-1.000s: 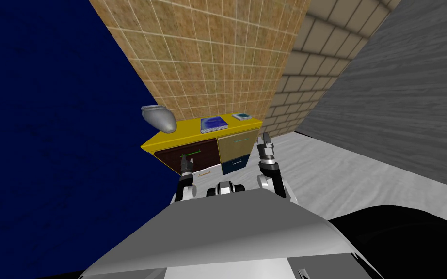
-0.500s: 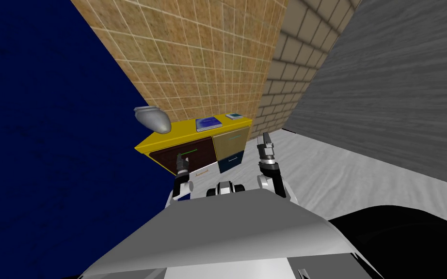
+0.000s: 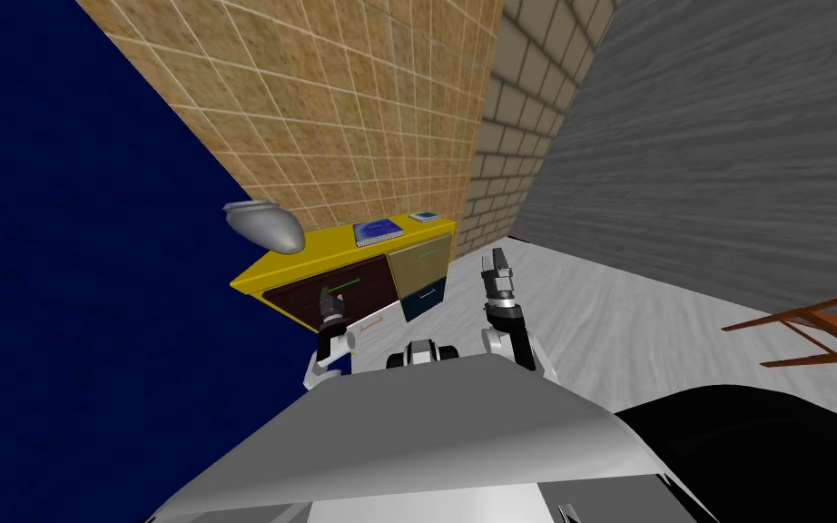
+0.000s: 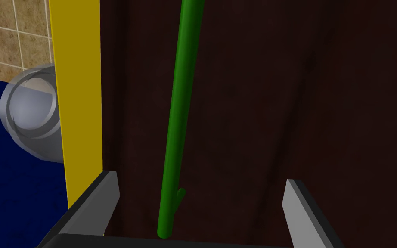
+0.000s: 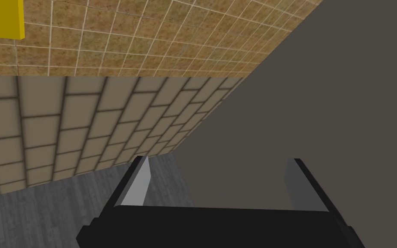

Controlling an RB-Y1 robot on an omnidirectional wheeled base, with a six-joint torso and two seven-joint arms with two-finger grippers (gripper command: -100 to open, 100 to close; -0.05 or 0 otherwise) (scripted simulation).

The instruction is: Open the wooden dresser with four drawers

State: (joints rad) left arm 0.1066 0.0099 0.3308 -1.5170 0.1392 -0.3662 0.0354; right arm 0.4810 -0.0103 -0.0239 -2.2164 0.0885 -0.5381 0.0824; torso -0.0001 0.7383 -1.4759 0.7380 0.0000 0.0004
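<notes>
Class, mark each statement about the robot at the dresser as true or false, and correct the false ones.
1. The left gripper is open, with the green handle between its fingers. True.
2. The drawer behind the green handle is white. False: it is dark brown.
3. A grey vase sits on the dresser's yellow top. True.
4. The right gripper is shut. False: it is open and holds nothing.
5. The blue book stands upright. False: it lies flat on the yellow top.
</notes>
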